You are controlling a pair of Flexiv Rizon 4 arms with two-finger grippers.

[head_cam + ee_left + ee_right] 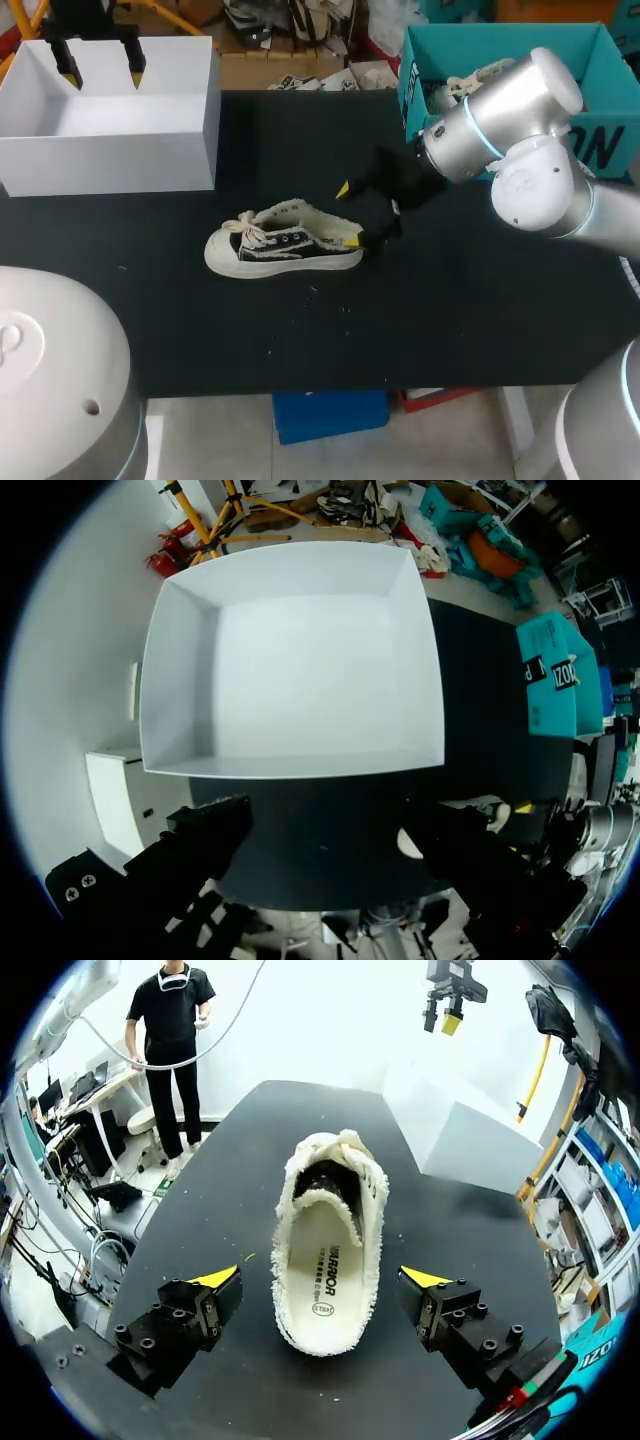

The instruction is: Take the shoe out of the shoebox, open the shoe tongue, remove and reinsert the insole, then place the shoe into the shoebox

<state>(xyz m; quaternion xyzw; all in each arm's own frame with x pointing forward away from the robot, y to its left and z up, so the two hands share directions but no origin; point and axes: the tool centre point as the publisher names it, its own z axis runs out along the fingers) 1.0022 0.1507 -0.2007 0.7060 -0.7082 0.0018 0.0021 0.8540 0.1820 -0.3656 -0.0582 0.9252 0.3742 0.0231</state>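
Note:
A black and white canvas shoe (pixel 285 245) lies on its sole on the black table, toe toward the left. My right gripper (pixel 348 215) is at its heel, open. In the right wrist view the shoe (pixel 330 1210) points away, its heel between the yellow-tipped fingers (pixel 220 1278) with a gap on each side. The white insole (pixel 325 1280) lies inside. The white shoebox (pixel 110 160) stands at the back left, empty (pixel 290 670). My left gripper (pixel 102 72) hangs open above it, holding nothing.
A teal box (pixel 600 60) with shoes in it stands at the back right, behind my right arm. Bare black tabletop (pixel 300 340) stretches in front of the shoe and between the shoe and the white box.

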